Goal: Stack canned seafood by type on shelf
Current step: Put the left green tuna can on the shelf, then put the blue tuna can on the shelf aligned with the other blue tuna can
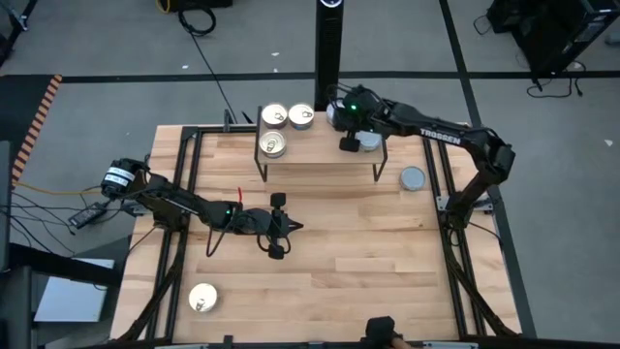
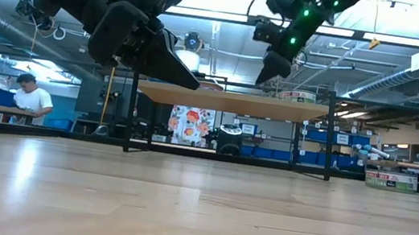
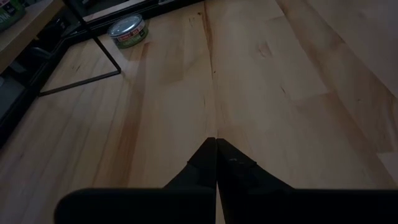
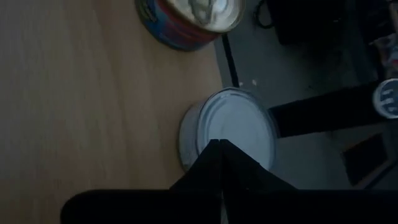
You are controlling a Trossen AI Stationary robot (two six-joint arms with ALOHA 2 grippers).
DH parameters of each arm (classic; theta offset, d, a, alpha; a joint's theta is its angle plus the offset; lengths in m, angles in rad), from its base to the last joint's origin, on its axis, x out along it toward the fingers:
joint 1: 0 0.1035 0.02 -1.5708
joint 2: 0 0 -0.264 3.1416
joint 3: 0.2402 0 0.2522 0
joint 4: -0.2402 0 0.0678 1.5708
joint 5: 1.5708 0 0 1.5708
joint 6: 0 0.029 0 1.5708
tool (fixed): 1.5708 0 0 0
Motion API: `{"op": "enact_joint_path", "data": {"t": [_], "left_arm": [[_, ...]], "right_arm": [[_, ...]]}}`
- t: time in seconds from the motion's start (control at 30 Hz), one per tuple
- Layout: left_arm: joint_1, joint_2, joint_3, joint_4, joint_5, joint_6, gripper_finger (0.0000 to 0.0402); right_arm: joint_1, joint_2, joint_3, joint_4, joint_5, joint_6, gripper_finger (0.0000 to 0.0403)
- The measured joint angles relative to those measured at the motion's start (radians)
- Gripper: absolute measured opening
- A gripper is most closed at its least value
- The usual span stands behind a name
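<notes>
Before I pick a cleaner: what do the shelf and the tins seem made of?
Shelf: pale wood board, matt, with visible grain, on thin black legs that look like metal wire. Tins: probably metal; the gold-lidded tin glints, and the grey-lidded tin shows a dull pressed ring.

- A large light-wood desk with a black metal frame along its edges.
- A grey floor around it, with black cables and an orange-and-black striped strip.
- A tall black post behind the desk.
- Far back in the low view, a person in a white shirt at a bench.
</notes>
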Motion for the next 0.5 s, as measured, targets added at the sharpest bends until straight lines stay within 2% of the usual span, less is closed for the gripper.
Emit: {"op": "enact_joint_path", "data": {"t": [0.17,0.27,0.33,0.5], "left_arm": [[0.000,0.000,0.000,-0.001,0.000,0.000,0.0006],[-0.002,0.000,0.000,0.002,0.000,0.000,0.0006],[-0.005,0.000,0.000,-0.001,0.000,-0.001,0.0006],[-0.030,-0.001,0.016,-0.038,0.000,0.015,0.0006]], "right_arm": [[0.048,-0.080,0.000,-0.076,0.001,0.048,0.0003],[0.076,-0.134,-0.028,-0.080,-0.101,0.106,0.0002],[0.100,-0.168,-0.089,-0.039,-0.160,0.121,0.0002],[0.191,-0.266,-0.283,0.112,-0.168,0.205,0.0002]]}}
